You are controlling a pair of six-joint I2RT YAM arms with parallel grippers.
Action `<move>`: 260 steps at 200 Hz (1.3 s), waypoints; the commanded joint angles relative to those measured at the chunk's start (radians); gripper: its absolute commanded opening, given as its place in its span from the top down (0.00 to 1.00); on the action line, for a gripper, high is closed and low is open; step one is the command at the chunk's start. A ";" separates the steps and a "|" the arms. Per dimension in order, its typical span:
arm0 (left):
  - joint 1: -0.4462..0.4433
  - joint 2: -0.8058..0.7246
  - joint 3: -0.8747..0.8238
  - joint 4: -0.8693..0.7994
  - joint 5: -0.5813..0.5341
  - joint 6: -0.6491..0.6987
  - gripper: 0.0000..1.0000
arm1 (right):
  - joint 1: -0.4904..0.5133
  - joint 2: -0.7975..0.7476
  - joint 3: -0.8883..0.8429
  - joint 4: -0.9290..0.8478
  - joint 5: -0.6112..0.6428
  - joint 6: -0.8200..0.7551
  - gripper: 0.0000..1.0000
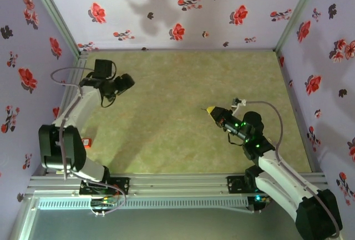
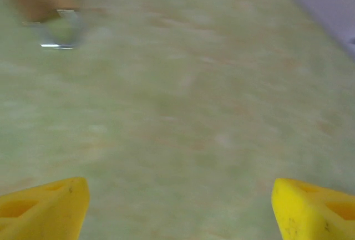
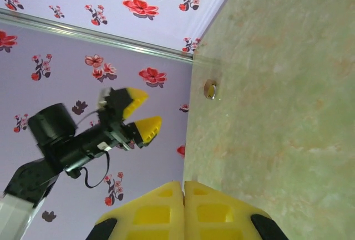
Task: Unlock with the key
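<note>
Over the right half of the green mat (image 1: 166,90), the right gripper (image 1: 210,110) is pinched closed. A tiny dark sliver at its tip appears to be the key (image 1: 202,108). Above the mat's far-left part, the left gripper (image 1: 127,80) hangs spread wide, grasping nothing. A small brass padlock (image 3: 209,89) sits on the mat's left part, away from the flowered walls.

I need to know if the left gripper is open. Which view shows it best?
Right wrist view: the whole left gripper appears side-on, yellow fingers parted. In the left wrist view its fingertips sit far apart at the bottom corners; from the top it is small and dark.
</note>
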 commanded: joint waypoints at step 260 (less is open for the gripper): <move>0.125 0.790 0.699 -0.234 -0.063 0.011 0.26 | 0.010 -0.049 0.028 -0.111 0.022 -0.064 1.00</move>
